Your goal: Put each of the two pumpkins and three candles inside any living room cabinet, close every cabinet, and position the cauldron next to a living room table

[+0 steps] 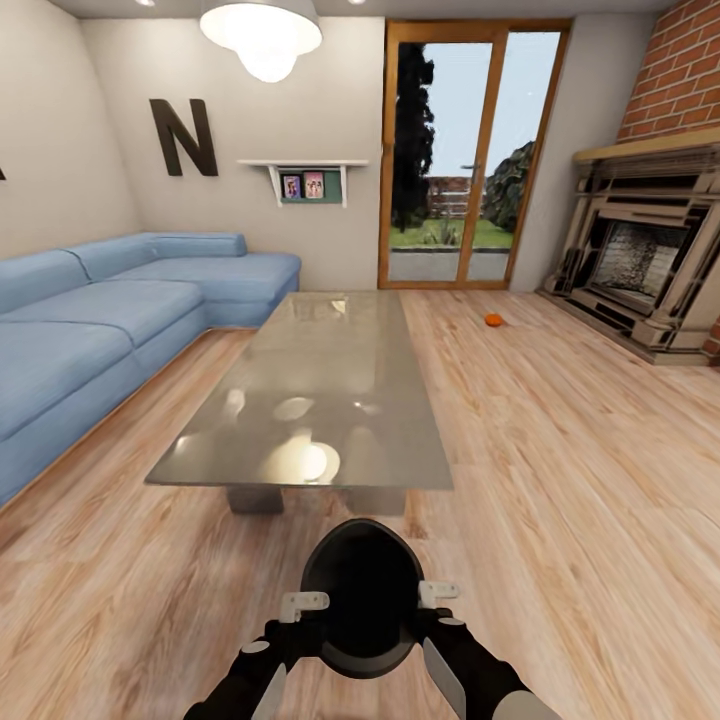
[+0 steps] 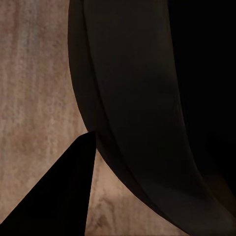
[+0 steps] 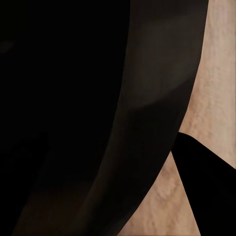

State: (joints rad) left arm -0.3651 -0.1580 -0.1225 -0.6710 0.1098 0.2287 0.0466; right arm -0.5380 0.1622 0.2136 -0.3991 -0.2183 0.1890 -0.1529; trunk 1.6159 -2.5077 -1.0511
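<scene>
Cauldron (image 1: 365, 595): black, wide-mouthed, carried low in front of the robot at 6 o'clock in the head view, between the two grippers and above the wood floor (image 1: 560, 480).

Left gripper (image 1: 300, 612): at the cauldron's 9 o'clock side, fingers on its rim; jaws appear clamped on the rim. Left wrist view: the curved dark wall of the cauldron (image 2: 142, 118) close against the camera, one dark finger (image 2: 59, 196) beside it.

Right gripper (image 1: 435, 602): at the cauldron's 3 o'clock side, likewise pinching the rim. Right wrist view: cauldron wall (image 3: 147, 123) and a finger (image 3: 206, 187).

Table (image 1: 330, 390): low, grey glossy top, at 12 o'clock from the cauldron, near but apart.

Pumpkin (image 1: 493, 320): orange, on the floor at 1 o'clock, well beyond the table, towards the fireplace (image 1: 650, 260).

Sofa (image 1: 110, 310): blue, at 10 o'clock.
</scene>
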